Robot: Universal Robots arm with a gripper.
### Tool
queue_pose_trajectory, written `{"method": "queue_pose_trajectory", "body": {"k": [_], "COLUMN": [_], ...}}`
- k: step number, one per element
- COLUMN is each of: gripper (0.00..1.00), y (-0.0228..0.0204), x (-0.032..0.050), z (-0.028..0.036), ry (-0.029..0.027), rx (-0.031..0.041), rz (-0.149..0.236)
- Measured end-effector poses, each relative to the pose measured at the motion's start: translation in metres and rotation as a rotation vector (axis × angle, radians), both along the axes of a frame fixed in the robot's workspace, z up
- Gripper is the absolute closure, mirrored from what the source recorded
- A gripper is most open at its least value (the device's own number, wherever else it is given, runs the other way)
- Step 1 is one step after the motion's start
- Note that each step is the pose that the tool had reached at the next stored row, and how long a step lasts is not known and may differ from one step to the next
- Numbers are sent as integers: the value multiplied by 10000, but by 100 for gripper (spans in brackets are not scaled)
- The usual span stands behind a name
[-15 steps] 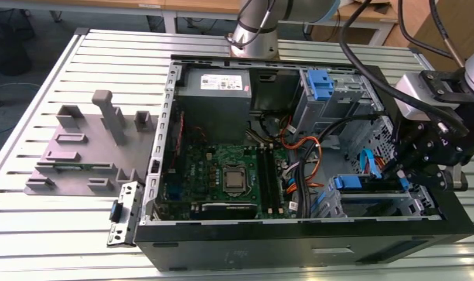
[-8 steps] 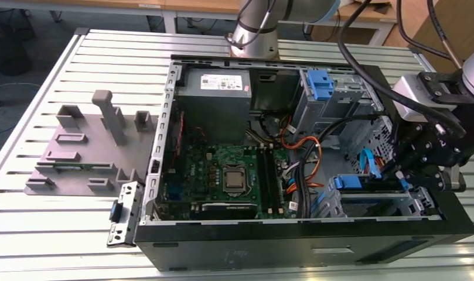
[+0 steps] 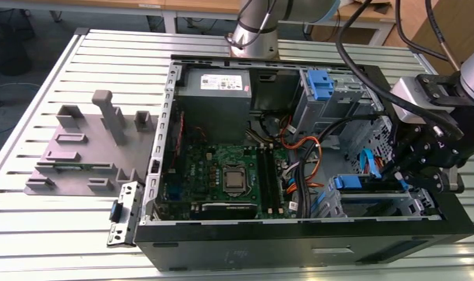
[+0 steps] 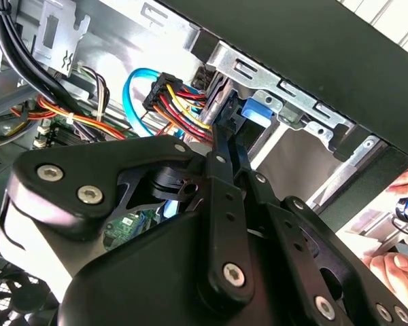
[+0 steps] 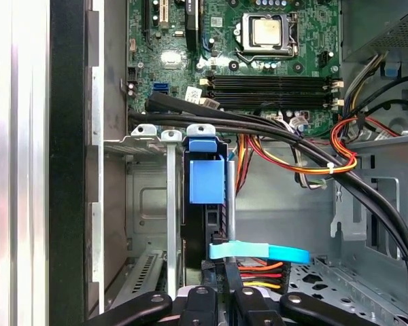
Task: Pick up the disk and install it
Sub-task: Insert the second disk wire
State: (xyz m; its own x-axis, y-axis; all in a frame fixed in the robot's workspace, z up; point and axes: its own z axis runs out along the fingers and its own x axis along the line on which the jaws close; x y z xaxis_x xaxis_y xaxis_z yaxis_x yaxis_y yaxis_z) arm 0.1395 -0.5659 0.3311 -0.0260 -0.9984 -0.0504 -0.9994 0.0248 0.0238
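The disk (image 5: pixel 207 180) stands edge-on in the metal drive cage (image 5: pixel 146 146) at the front corner of the open computer case, its blue bracket showing on its end. In the exterior view the disk's blue bracket (image 3: pixel 348 181) sits in the cage at the exterior view's right. My gripper (image 5: pixel 224 248) reaches down into the case at the disk's rear end. Its two black fingers (image 4: pixel 224 204) run side by side and meet at the tips, shut, right against the disk's blue end (image 4: pixel 258 109). In the exterior view the gripper (image 3: pixel 405 180) hangs over that cage.
Bundled black and orange cables (image 5: pixel 313 156) and a light blue flat cable (image 5: pixel 258 252) cross close to the fingers. The motherboard (image 3: pixel 225 172) and grey power-supply box (image 3: pixel 215 96) fill the case. A grey fixture tray (image 3: pixel 88 146) lies outside. A person's hand (image 4: pixel 402 197) shows beyond the case wall.
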Motion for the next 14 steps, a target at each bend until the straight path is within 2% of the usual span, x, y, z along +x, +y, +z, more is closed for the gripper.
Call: {"method": "queue_pose_trajectory", "body": {"k": [12,13,14], "gripper": [83,76,76], "y": [0,0,0], "x": [0,0,0], "z": [-18,-18,-18], "ry": [0,0,0], "rx": [1,1,0], "rz": [0,0,0]}}
